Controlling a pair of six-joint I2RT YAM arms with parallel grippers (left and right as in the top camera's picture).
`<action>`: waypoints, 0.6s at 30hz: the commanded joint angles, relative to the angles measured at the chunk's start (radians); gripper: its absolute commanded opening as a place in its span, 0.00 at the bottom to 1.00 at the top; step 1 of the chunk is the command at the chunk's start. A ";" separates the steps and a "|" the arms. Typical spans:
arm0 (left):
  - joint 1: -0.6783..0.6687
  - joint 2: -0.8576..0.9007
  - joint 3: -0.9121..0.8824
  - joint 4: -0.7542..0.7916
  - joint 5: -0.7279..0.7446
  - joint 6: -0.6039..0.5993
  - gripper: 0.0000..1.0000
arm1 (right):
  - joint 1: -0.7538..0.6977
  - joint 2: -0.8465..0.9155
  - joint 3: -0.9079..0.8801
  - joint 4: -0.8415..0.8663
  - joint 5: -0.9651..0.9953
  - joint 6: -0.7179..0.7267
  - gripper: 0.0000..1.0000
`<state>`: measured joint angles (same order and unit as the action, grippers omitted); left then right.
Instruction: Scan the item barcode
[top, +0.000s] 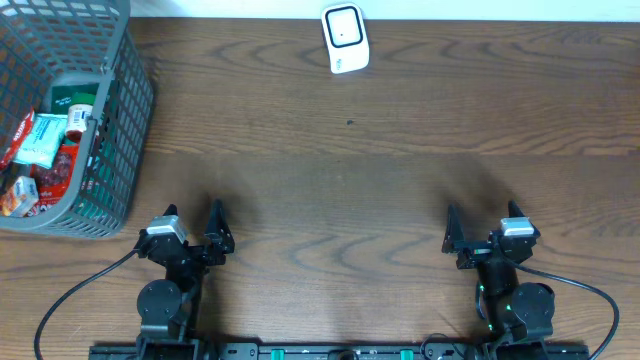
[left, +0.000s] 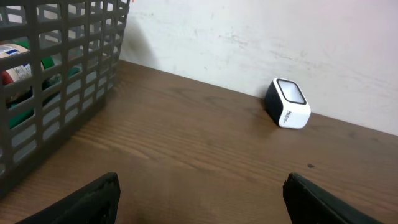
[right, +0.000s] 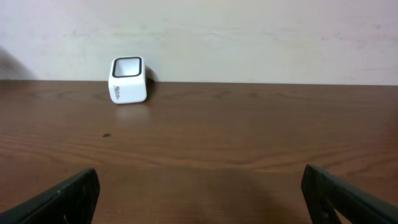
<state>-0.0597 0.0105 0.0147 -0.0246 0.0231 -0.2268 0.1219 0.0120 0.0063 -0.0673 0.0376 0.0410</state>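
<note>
Packets (top: 42, 138) sitting in basket (top: 125, 130) at 10 o'clock | looking light, crinkly, so pinching an edge | scanner (top: 345, 38) waiting at 12 | left gripper (top: 192, 216), right gripper (top: 483, 216) both gaping, empty

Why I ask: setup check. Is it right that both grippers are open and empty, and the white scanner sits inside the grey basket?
No: overhead shows the white scanner on the table, outside the grey basket. The left gripper and right gripper are open and empty.
</note>
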 joint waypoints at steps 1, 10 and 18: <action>0.004 -0.006 -0.011 -0.047 -0.039 0.021 0.84 | -0.004 -0.005 -0.001 -0.004 0.002 -0.008 0.99; 0.004 -0.006 -0.011 -0.047 -0.031 0.020 0.84 | -0.004 -0.005 -0.001 -0.004 0.002 -0.008 0.99; 0.004 -0.006 -0.011 -0.047 -0.031 0.020 0.84 | -0.004 -0.005 -0.001 -0.004 0.002 -0.008 0.99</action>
<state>-0.0597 0.0105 0.0147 -0.0246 0.0235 -0.2268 0.1219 0.0120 0.0063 -0.0673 0.0376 0.0410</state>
